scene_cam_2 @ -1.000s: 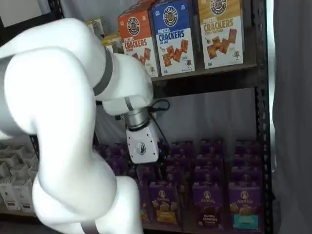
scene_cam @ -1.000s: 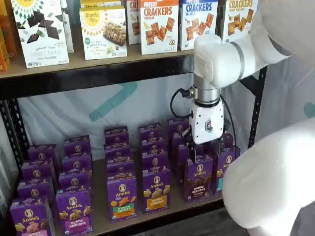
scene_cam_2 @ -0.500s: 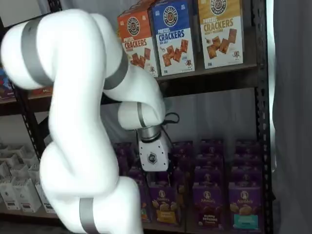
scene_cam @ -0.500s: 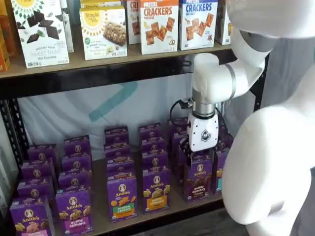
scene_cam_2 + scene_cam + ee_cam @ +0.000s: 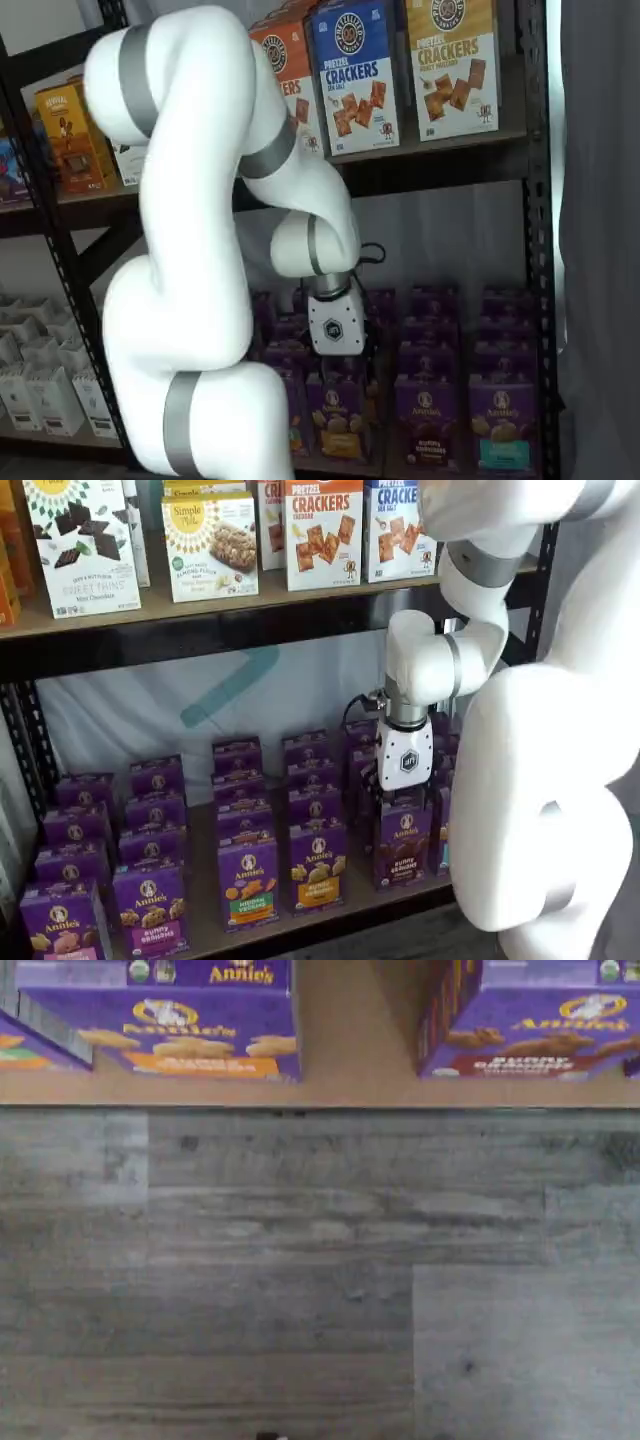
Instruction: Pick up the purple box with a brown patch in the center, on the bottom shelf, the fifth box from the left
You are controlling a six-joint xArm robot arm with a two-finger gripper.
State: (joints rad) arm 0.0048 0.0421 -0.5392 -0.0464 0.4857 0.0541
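Note:
The purple box (image 5: 403,844) with the dark brown patch stands upright at the front of the bottom shelf (image 5: 204,932). It also shows in a shelf view (image 5: 428,417) and in the wrist view (image 5: 530,1040). My gripper (image 5: 400,798) hangs straight down over the floor in front of the shelf, between this box's column and the orange-band one. In a shelf view the gripper (image 5: 343,362) shows in front of the purple cartons. The black fingers merge with the dark cartons, but they are open. Nothing is seen held.
Purple cartons with an orange band (image 5: 318,868) and a green band (image 5: 248,882) stand left of the target, with more rows behind. Cracker boxes (image 5: 322,535) fill the higher shelf. My white arm (image 5: 540,810) covers the rack's right side. Grey plank floor (image 5: 300,1280) lies below.
The gripper has moved a little left and lower, toward the brown-patch box's top. The arm's upper links have swung up and across the shelf views.

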